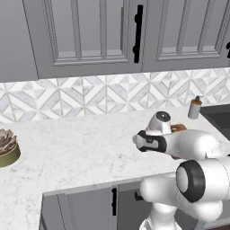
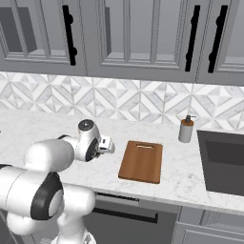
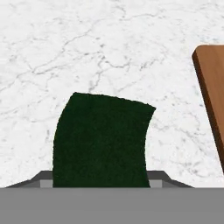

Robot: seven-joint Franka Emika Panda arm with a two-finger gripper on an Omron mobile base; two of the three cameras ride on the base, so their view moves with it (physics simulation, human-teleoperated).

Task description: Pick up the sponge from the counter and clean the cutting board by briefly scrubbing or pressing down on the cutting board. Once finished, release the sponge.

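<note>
The arm reaches low over the marble bench [image 2: 57, 126]. Its pincer [image 3: 101, 183] grips the fuzzy dark-green sponge [image 3: 103, 140], beside the smooth wooden cutting board [image 2: 141, 161].

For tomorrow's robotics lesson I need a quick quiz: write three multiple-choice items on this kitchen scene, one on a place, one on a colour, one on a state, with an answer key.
1. Where does the cutting board lie?
A. on the counter, left of the sink
B. inside the sink
C. on the floor

2. What colour is the face of the sponge in the hand view?
A. dark green
B. pink
C. white

3. What is the cutting board's state?
A. flat, nothing on it
B. leaning against the backsplash
C. stacked with dishes

Answers:
1 A: the right base view shows it on the marble, with the sink beyond the soap dispenser.
2 A: the hand view shows a dark green face.
3 A: its top is bare and level.
</note>
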